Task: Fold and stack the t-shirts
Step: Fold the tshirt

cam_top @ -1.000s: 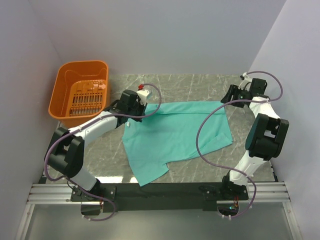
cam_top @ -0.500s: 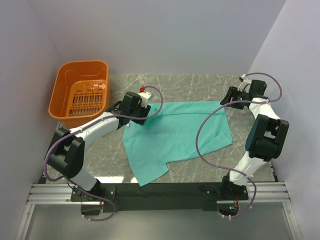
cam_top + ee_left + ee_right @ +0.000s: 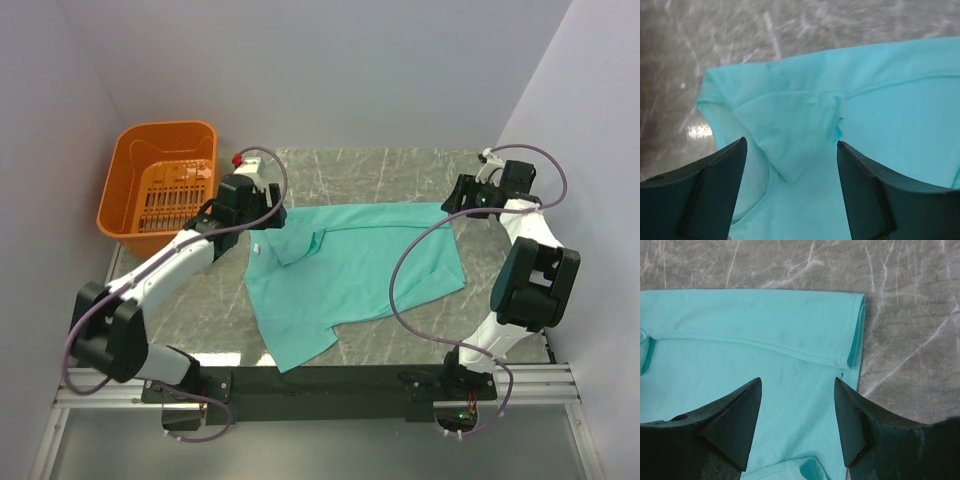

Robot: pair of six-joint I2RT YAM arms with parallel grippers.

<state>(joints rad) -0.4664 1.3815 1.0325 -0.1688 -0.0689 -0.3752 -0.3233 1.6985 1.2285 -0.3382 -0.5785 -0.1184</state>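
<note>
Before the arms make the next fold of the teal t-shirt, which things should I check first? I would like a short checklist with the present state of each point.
1. Left gripper, fingers open and empty: ok.
2. Right gripper, fingers open and empty: ok.
3. Sleeve of the teal cotton t-shirt folded onto the body: ok.
4. T-shirt folded to a compact rectangle: not ok, it lies spread on the grey marble table.
5. Orange plastic basket apart from the t-shirt: ok.
6. Height of the fingers above the fabric: cannot tell.
</note>
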